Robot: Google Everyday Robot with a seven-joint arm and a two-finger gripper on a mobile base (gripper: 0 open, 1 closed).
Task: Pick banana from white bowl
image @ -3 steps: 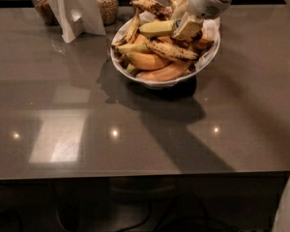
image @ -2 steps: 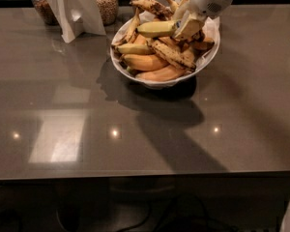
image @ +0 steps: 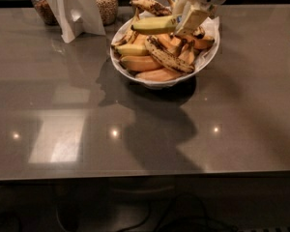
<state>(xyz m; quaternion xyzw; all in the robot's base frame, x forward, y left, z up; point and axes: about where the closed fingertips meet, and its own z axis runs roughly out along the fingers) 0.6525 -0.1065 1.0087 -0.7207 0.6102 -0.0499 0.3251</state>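
The white bowl (image: pixel 135 75) stands at the back middle of the grey table, piled with bananas. The banana (image: pixel 152 24), long and greenish-yellow with a small blue sticker near its right end, lies across the top of the pile. My gripper (image: pixel 185 16) comes down from the top right over the bowl's far side. Its pale fingers (image: pixel 194 18) are closed on the banana's right end and hold it just above the others. Brown-speckled bananas (image: pixel 168 57) and orange overripe ones (image: pixel 140 63) fill the bowl below.
Two glass jars (image: pixel 106 4) of grain or nuts and a white folded stand (image: pixel 75 11) sit at the table's back left. The grey table (image: pixel 135 129) stretches toward me, with light reflections and the arm's shadow in front of the bowl.
My gripper has risen slightly with the banana's right end in it. The banana now sits a little higher over the pile. The bowl has not moved.
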